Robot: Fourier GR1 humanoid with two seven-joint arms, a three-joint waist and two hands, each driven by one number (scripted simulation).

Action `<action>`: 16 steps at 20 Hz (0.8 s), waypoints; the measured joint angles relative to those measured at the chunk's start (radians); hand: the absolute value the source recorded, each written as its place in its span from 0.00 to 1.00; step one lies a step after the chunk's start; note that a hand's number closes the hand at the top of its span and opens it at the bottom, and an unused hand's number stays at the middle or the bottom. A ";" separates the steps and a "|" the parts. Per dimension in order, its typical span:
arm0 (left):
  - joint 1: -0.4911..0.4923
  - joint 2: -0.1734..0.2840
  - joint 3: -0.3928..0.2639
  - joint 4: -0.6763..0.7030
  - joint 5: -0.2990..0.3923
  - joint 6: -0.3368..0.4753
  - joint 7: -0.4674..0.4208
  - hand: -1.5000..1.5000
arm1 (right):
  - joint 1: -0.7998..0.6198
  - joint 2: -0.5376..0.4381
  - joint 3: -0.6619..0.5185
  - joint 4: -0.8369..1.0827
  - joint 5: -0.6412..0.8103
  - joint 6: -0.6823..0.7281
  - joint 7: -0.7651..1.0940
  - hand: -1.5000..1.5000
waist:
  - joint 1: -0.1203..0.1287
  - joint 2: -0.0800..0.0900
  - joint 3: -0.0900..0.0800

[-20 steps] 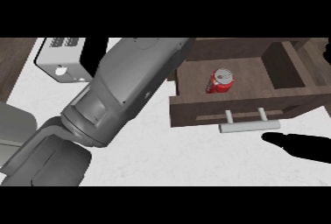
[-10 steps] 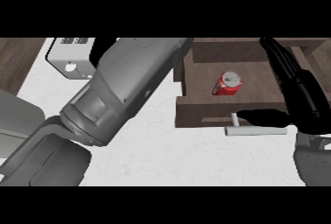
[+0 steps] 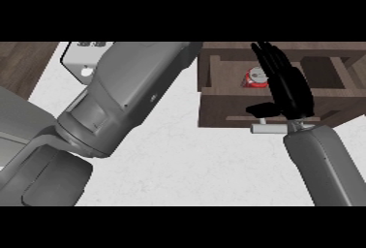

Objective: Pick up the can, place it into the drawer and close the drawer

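Right hand [image 3: 286, 85] fingers are straight and together, pointing away from the robot, thumb [image 3: 261, 109] stuck out sideways. They clamp nothing. A second ago this hand was low at the view's edge, short of the drawer; half a second ago it was raised near the drawer's right side; now it lies flat over the open drawer [image 3: 214, 104], palm above the front panel.

Just below the thumb sits the handle [image 3: 268, 129], pale bar on the drawer front. Thumb looks close to it, contact can't be confirmed.

Left of the fingers, partly hidden by them, the can [image 3: 255, 78] rests inside the drawer, red with a light top, same spot in it across all three frames. So the placing part reads as done.

Drawer is open. Judgement: the hand has begun the closing push; palm or thumb needs to keep bearing on the front panel or handle.

Further out: left forearm [image 3: 129, 97] fills the left of the view, its hand not visible. Beyond it, a white box [image 3: 80, 65] on the counter [image 3: 193, 164].
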 measured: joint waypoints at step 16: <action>0.120 0.129 -0.017 -0.155 -0.050 -0.047 0.096 0.00 | -0.360 0.073 -0.126 0.641 0.148 -0.399 -0.061 0.00 | 0.052 -0.003 0.000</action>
